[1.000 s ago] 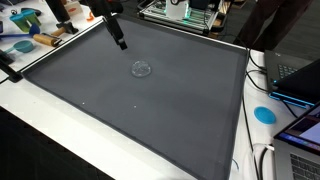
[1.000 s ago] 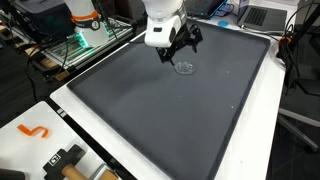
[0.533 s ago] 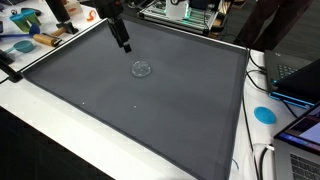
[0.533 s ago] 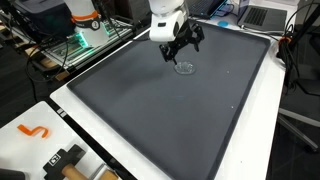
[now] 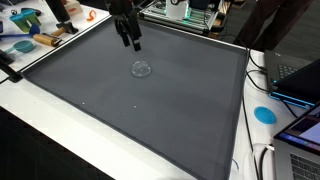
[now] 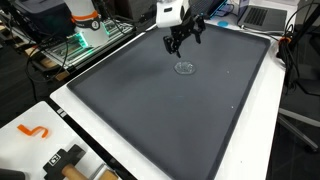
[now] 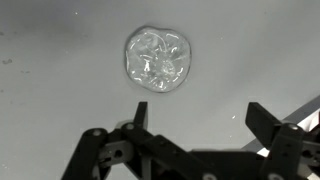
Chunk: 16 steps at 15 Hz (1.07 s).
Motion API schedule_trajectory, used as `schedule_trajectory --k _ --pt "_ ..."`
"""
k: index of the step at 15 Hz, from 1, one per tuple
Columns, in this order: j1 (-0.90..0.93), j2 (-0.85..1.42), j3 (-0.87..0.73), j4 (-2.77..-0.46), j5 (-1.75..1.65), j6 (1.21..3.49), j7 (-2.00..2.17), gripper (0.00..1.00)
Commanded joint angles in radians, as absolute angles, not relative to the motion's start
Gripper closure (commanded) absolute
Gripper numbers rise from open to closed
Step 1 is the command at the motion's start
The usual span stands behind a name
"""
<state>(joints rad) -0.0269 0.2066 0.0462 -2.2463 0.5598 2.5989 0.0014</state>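
Note:
A small clear, crumpled plastic-looking object (image 5: 143,69) (image 6: 185,68) lies on the dark grey mat (image 5: 130,110) (image 6: 160,110). In the wrist view this clear object (image 7: 159,59) sits round and glossy, above the jaws. My gripper (image 5: 131,40) (image 6: 182,41) (image 7: 198,118) hangs in the air above the mat, beyond the object and apart from it. Its black fingers (image 7: 271,128) are spread wide with nothing between them.
White table borders (image 5: 60,140) surround the mat. Tools and blue items (image 5: 25,40) lie at one corner. A laptop (image 5: 300,80) and a blue disc (image 5: 264,114) sit beside the mat. An orange hook (image 6: 33,130) and a black tool (image 6: 65,160) lie near the table's front corner.
The gripper has risen and shifted across the mat, ending higher and nearer the far edge. The clear object has not moved. The jaws stayed wide.

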Motion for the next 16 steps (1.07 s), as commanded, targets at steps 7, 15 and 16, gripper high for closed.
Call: schedule_trajectory --k 7,15,16 --pt "0.045 0.098 0.028 -2.319 0.159 2.619 0.155 0.0" --pt "0.056 0.097 0.039 -2.285 0.017 2.592 0.232 0.0" --pt "0.057 0.096 0.04 -2.285 0.015 2.59 0.233 0.0"
